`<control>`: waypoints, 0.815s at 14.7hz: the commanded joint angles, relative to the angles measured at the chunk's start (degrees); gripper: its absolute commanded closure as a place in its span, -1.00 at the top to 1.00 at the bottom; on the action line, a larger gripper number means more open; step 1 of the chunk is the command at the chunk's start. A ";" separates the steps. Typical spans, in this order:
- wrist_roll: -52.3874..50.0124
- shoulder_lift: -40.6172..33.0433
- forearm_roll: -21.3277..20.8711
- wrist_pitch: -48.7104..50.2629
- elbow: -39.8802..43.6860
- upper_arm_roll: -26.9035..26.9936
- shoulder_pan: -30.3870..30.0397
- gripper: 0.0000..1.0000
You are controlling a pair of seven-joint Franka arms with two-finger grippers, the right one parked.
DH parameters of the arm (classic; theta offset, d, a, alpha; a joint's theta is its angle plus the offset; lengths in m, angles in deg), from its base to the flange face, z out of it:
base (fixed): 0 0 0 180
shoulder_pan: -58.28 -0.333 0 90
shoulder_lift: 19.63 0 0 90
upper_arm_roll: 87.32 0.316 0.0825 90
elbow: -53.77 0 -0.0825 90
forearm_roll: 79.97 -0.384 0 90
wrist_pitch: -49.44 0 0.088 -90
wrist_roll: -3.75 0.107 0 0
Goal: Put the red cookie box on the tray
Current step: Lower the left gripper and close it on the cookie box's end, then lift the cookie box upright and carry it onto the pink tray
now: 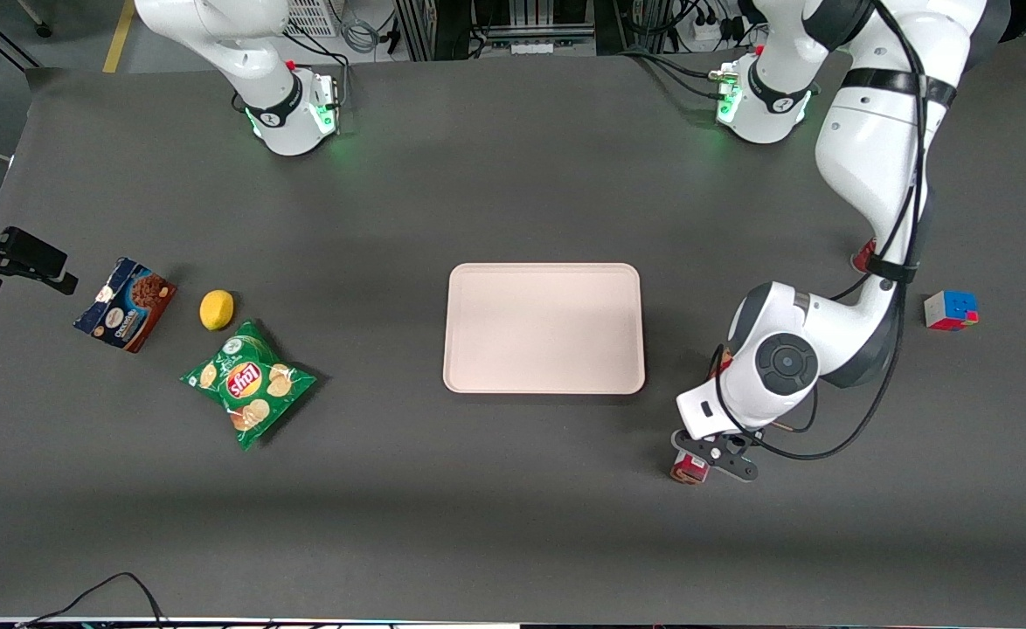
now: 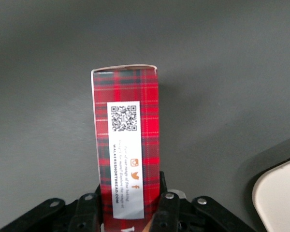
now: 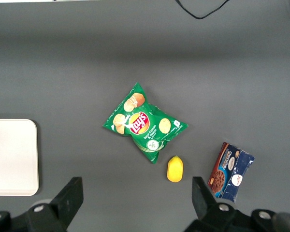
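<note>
Printed cardboard with a slight sheen makes up the red cookie box (image 2: 128,145), held in the black matt plastic pincer (image 2: 130,212); the tray (image 1: 544,328) looks smooth matt plastic, the desk (image 1: 513,175) dull grey and cloth-like

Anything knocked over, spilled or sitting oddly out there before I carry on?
Nothing stands out. The gripper is shut on the red cookie box, beside the tray toward the working arm's end. The tray holds nothing yet. Chips bag, lemon and blue cookie box lie intact, no spills.
</note>
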 commanded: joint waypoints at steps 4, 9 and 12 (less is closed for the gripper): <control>0.83 -8.31 -0.37 22.94 12.24 -2.51 0.44 -1.00; 1.00 -14.47 0.51 36.37 17.15 -3.74 0.27 -1.00; 0.13 -14.48 4.98 42.02 21.39 -3.31 -0.26 -1.00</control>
